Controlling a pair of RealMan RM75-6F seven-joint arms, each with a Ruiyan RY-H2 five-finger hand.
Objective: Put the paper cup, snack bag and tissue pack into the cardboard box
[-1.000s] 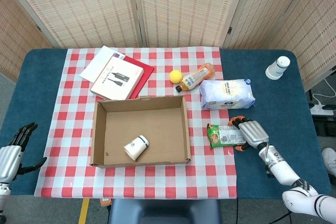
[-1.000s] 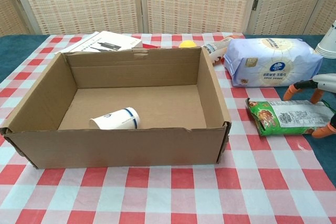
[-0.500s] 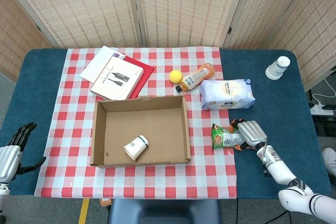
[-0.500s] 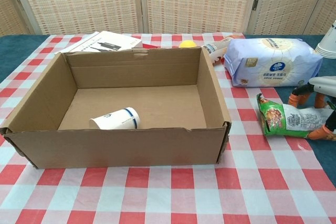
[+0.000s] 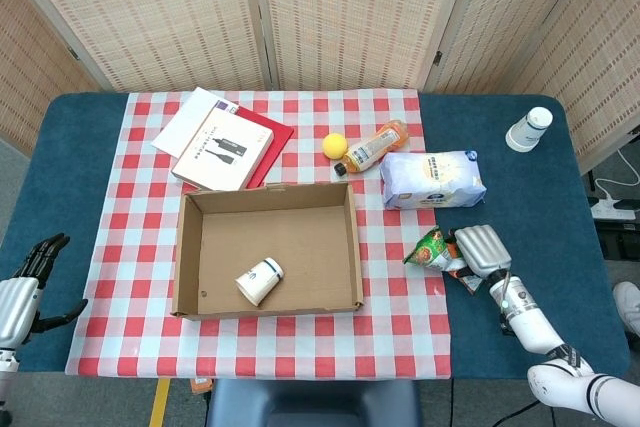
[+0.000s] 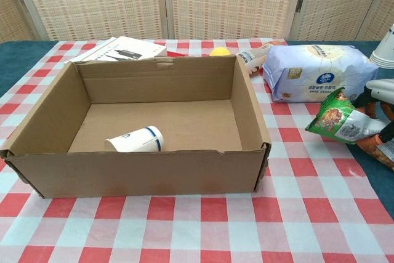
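The open cardboard box [image 5: 190, 257] [image 6: 249, 109] sits mid-table with a white paper cup [image 5: 259, 280] [image 6: 135, 140] lying on its side inside. My right hand [image 5: 480, 250] [image 6: 383, 93] grips the green snack bag [image 5: 434, 250] [image 6: 340, 119] and holds it tilted, just right of the box. The pale blue tissue pack [image 5: 432, 178] [image 6: 319, 72] lies flat behind the bag. My left hand [image 5: 32, 272] hangs off the table's left edge with fingers spread and nothing in it; the chest view does not show it.
Behind the box lie a booklet [image 5: 222, 145] on red and white papers [image 6: 123, 49], a yellow ball [image 5: 334, 144] and an orange bottle [image 5: 372, 146]. A stack of white cups [image 5: 528, 129] [image 6: 386, 47] stands at the far right on the blue cloth.
My right hand has closed on the snack bag, tipping it up and slightly toward the box. The left hand has not moved.
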